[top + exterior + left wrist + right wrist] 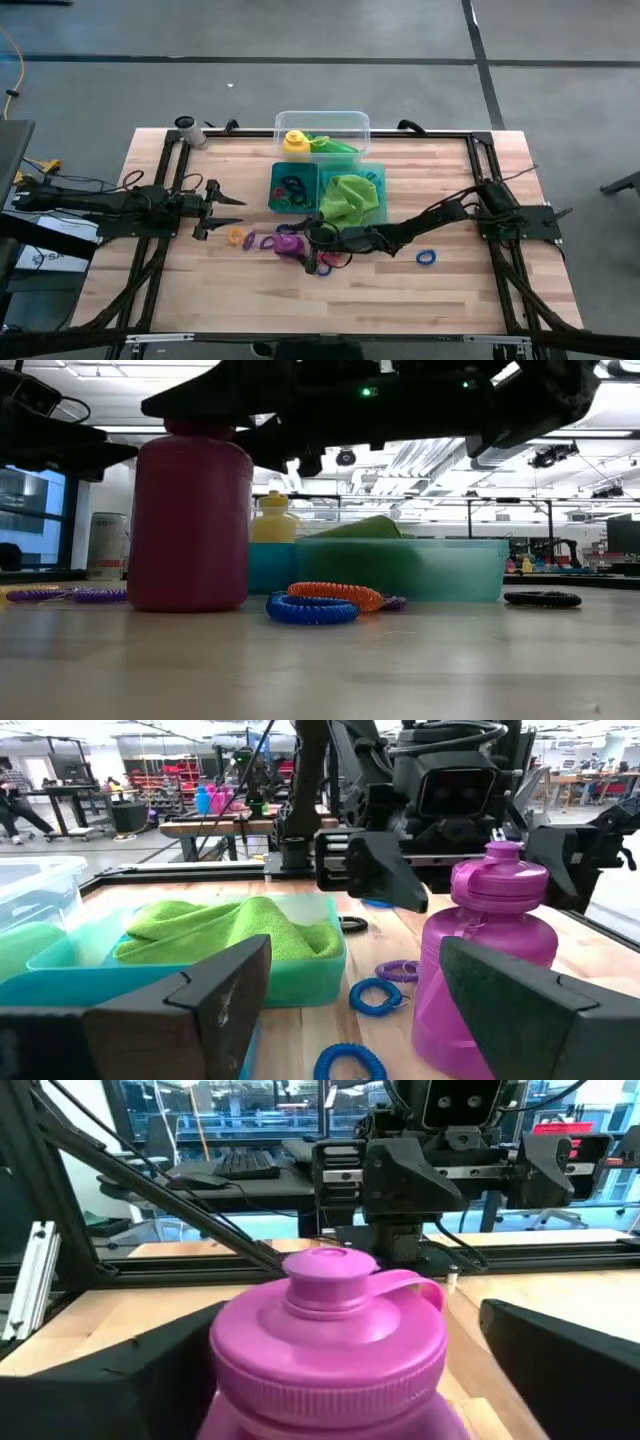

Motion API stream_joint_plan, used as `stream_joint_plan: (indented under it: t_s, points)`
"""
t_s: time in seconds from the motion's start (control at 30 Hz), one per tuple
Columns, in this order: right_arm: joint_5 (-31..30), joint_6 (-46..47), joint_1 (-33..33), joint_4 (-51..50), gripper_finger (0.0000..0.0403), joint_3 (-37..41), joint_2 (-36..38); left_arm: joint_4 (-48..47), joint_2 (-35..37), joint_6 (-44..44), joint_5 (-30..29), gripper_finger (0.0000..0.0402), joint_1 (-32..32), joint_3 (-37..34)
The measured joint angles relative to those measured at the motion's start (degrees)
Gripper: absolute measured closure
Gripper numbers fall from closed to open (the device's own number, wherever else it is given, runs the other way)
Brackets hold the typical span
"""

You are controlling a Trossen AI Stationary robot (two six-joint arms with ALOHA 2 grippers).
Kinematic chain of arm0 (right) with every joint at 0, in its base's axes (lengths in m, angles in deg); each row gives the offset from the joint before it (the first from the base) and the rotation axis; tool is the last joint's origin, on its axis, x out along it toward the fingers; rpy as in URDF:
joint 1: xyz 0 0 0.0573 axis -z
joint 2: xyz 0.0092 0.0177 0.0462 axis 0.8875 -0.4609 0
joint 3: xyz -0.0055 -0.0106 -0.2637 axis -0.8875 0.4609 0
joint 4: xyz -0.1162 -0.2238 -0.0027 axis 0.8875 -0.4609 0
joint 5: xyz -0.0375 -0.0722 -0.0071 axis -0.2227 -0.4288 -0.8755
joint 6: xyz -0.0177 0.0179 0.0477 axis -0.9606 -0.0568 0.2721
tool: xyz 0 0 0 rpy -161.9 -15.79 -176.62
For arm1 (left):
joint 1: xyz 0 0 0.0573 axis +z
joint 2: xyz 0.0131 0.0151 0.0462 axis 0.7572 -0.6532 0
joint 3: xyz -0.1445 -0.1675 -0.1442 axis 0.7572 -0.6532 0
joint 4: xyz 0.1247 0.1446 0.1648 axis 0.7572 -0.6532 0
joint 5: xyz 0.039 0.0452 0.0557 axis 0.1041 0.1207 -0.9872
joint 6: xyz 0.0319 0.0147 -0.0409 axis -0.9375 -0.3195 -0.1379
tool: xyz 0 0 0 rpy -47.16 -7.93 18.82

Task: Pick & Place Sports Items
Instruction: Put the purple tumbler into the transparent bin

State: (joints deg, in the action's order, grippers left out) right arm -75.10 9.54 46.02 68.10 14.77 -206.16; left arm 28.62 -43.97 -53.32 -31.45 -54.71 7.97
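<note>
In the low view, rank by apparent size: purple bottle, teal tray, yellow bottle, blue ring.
1. Purple bottle, though it stands nearest the camera, so it looks bigger than it is.
2. Teal tray, widest but lower.
3 and 4. Yellow bottle, partly hidden, and blue ring: too close to rank.

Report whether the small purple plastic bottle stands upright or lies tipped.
Upright: the small purple plastic bottle stands on its base on the wooden table, cap on top.

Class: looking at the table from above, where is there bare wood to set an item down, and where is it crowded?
Free: the strip along the near edge of the table, and the far corners beside the clear tub. Crowded: the middle, where the purple bottle, scattered rings, teal tray and right gripper sit together.
</note>
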Motion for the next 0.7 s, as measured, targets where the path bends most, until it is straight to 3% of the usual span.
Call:
stream_joint_plan:
  t_s: [0.33,0.7]
  points:
    - [0.0,0.1,0.0,0.0,0.0158,0.0,0.0,0.0,0.0,0.0,0.0,0.0165,0.0,0.0]
    - [0.0,0.1,-1.7,0.1,0.0201,0.0,0.1,0.0,0.0,0.0,0.0,0.0165,0.0,0.0]
